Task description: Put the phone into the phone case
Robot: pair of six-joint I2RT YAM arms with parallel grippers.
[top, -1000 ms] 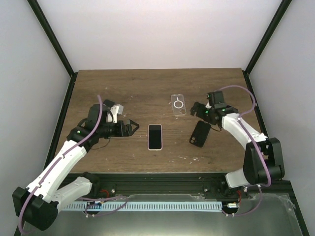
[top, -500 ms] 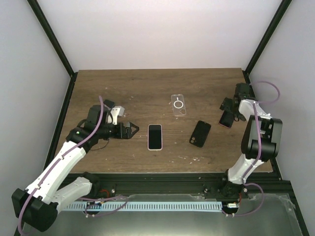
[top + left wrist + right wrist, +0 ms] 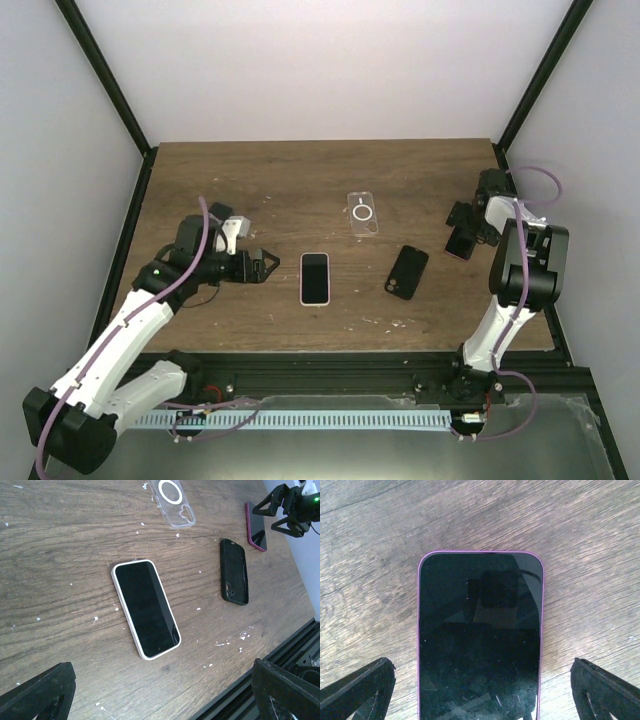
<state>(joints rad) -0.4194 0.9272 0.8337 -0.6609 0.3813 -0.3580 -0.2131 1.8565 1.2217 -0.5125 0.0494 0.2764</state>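
Note:
A white-edged phone [image 3: 315, 278] lies face up mid-table; it also shows in the left wrist view [image 3: 145, 609]. A clear case [image 3: 362, 212] with a white ring lies behind it. An empty black case [image 3: 407, 272] lies to its right. A purple-edged phone [image 3: 459, 244] lies face up near the right edge. My right gripper [image 3: 466, 228] is open and hovers over it, with the phone [image 3: 480, 640] lying between the spread fingers [image 3: 357, 690]. My left gripper [image 3: 262, 266] is open and empty, left of the white phone.
The left wrist view shows the clear case [image 3: 172, 497], the black case [image 3: 234, 571], the purple phone [image 3: 256, 527] and the table's front rail [image 3: 280, 645]. Black frame posts stand at the back corners, and the table's right edge is close to the right arm.
The right arm has swung from beside the black case to the right edge, over the purple phone. The left gripper has barely moved.

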